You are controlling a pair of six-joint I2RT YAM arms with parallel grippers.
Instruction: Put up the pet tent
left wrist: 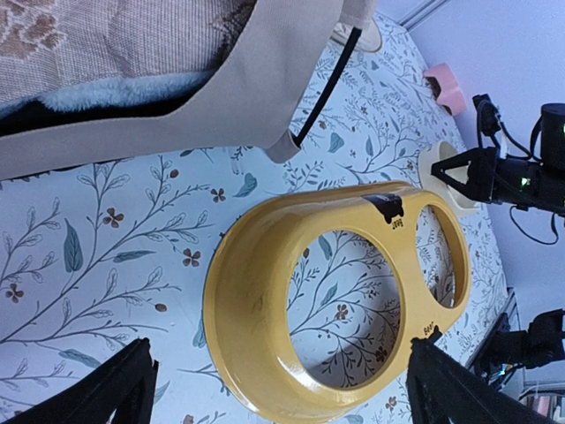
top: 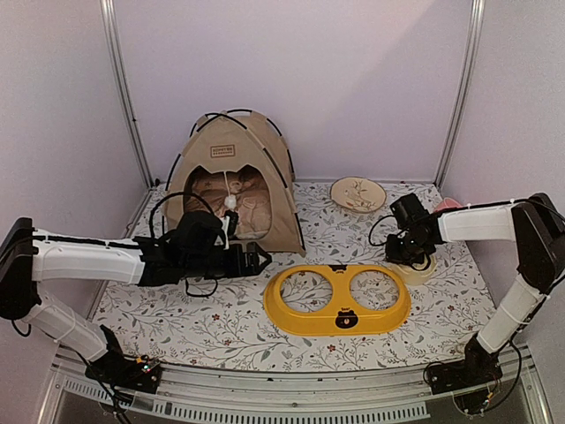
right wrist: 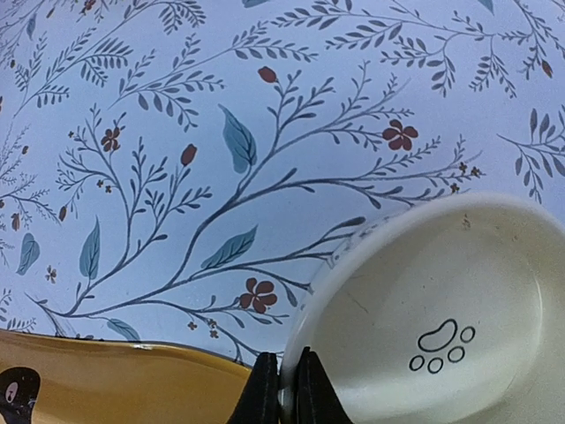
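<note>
Presently upright at the back left of the floral tabletop [top: 221, 331]: pet tent [top: 231, 181], beige canvas, thin black poles, arched doorway facing the front, white pom-pom [top: 230, 201] hanging in the opening. Near its front hem: left gripper [top: 263, 259], fingers [left wrist: 115, 389] spread wide, holding nothing, pointed across at the yellow two-hole tray [top: 338, 300]. Between tent hem and tray rim: a strip of bare tabletop. Just beside the tray's right end: cream bowl [right wrist: 441, 327] with paw print, rim pinched between the narrow fingers of the right gripper [right wrist: 282, 389]. Back right of centre, well apart from tray and tent: patterned plate [top: 357, 194]. Along the near edge, before the tray: open tabletop.
</note>
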